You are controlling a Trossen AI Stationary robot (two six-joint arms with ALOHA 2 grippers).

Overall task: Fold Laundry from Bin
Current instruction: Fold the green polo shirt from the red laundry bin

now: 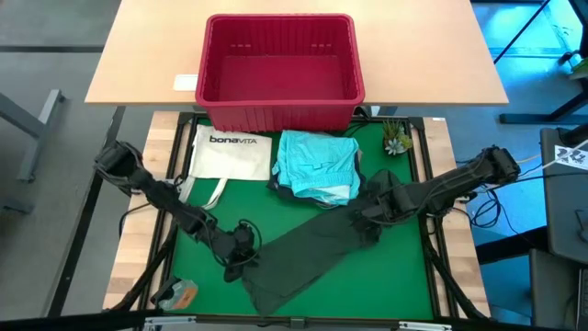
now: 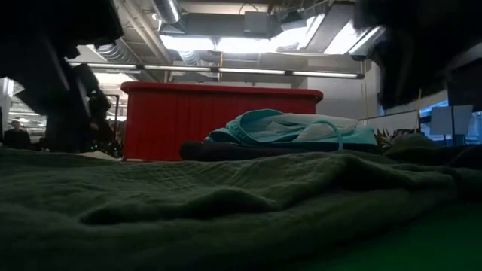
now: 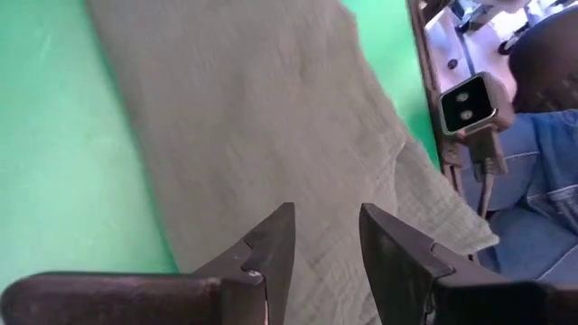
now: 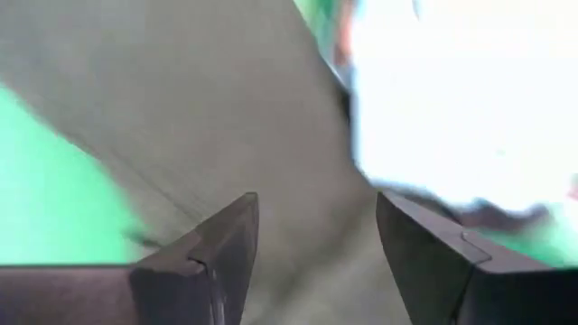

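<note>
Both grippers hover open over the dark green garment (image 1: 308,253) spread at the mat's six o'clock: left gripper (image 1: 241,250), right gripper (image 1: 366,219). A shallow pinch could miss the cloth; the right could snag the turquoise garment (image 1: 317,164) nearby.

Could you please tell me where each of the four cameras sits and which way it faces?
High view: above the table, looking straight down on the red bin, both arms, and the left gripper.
Low view: at table-top height, looking level across the dark green garment to the bin; dark arm parts hang at the top corners.
Left wrist view: on the left arm, looking past its open jaws at that garment.
Right wrist view: on the right arm, open jaws of the right gripper over it.
All four views share the green garment.
</note>
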